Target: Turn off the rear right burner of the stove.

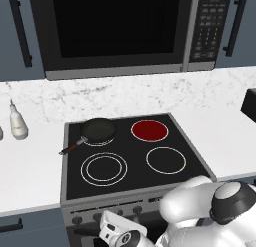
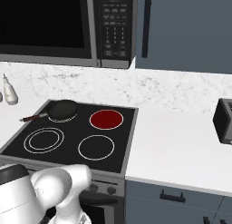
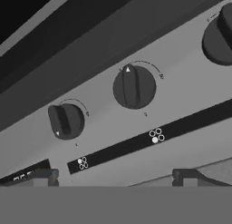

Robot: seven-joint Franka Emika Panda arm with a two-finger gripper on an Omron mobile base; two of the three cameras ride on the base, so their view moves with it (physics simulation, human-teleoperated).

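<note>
A black microwave (image 1: 117,31) with a keypad on its right side hangs above the cooking area, flanked by blue-grey cabinet doors (image 2: 186,30) with dark vertical handles. A dark frying pan (image 1: 97,130) sits on the rear left ring, its handle pointing out toward the white counter (image 2: 181,150). A white bottle (image 1: 18,122) stands on the counter at the left against the marbled backsplash (image 1: 125,93), and a dark toaster (image 2: 224,120) rests well off to the right.

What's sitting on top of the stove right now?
A black frying pan covers the rear left burner on the stove. The rear right burner glows red, uncovered. That ring's state under the pan is hidden.
</note>
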